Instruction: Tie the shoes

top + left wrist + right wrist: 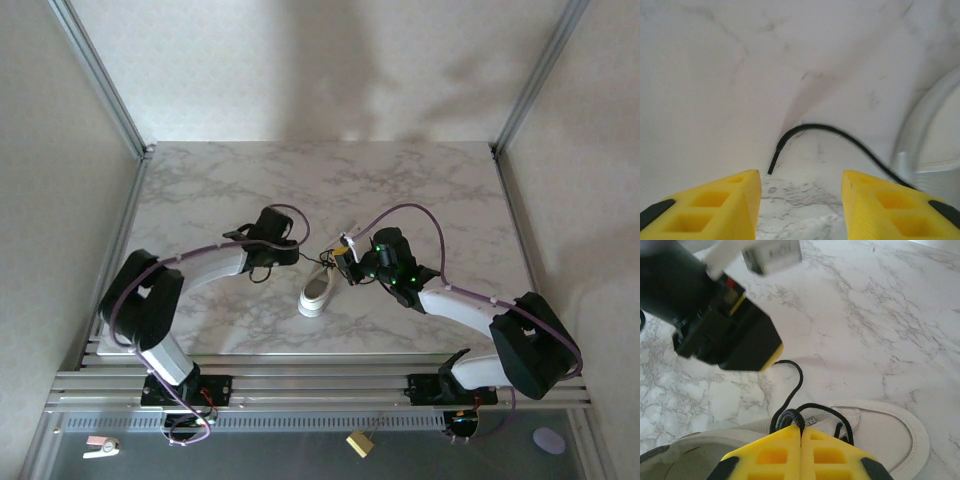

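While low, right pincer [801,432] tight on laces [800,380].

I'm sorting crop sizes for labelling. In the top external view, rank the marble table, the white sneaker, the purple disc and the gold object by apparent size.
1. marble table
2. white sneaker
3. purple disc and gold object: both tiny and about alike, so I won't rank them.

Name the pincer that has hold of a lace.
The right pincer, shut on a lace loop over the sneaker; the left pincer is open.
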You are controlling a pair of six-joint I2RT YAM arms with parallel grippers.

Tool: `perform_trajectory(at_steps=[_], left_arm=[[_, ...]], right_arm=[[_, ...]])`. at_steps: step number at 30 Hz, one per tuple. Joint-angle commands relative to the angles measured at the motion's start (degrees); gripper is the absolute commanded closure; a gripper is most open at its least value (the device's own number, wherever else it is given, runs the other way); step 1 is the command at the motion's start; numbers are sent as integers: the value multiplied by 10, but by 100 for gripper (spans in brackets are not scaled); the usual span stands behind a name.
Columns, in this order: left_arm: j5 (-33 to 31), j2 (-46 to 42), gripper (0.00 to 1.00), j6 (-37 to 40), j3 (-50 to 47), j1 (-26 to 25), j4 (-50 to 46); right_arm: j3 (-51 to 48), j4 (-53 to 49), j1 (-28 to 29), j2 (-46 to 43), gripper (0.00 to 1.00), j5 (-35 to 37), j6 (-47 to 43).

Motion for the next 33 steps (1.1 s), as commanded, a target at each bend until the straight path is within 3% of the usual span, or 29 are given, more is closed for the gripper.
perform_trajectory(at_steps=[1,5,12,26,33], left_arm=[[29,-29,48,-27,25,6,33],[119,15,45,-50,64,0,46],[174,70,47,-81,88,-13,71],[217,125,57,-82,123,-30,58],[216,123,54,-76,113,-31,40]], right_arm=[[-10,27,6,-5,100,-2,14],[-28,51,8,-12,100,-3,19],[-51,83,9,-17,100,0,16],[-54,75,11,-23,100,11,10],[-54,75,11,-21,100,13,8]])
